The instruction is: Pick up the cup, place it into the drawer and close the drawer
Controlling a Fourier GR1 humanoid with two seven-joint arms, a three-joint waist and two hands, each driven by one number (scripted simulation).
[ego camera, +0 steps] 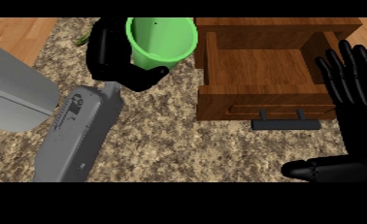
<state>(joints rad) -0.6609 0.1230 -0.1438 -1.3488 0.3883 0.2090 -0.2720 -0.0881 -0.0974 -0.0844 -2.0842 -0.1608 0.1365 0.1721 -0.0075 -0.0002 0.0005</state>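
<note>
The left hand point(114, 53) is wrapped around the green cup point(163, 39), fingers on its left wall and thumb curled under its near side. The cup sits at the far side of the bench point(172, 140), its mouth tilted toward the viewer, just left of the wooden drawer point(269, 68). The drawer is pulled open, its dark handle point(285, 121) on the near front. The right hand point(347, 92) is open, fingers straight, at the drawer's right edge.

A kitchen: a speckled stone bench point(186, 140) carries an open wooden drawer point(269, 68) with a dark handle point(285, 122); left of the drawer, wood flooring point(25, 31) shows.
</note>
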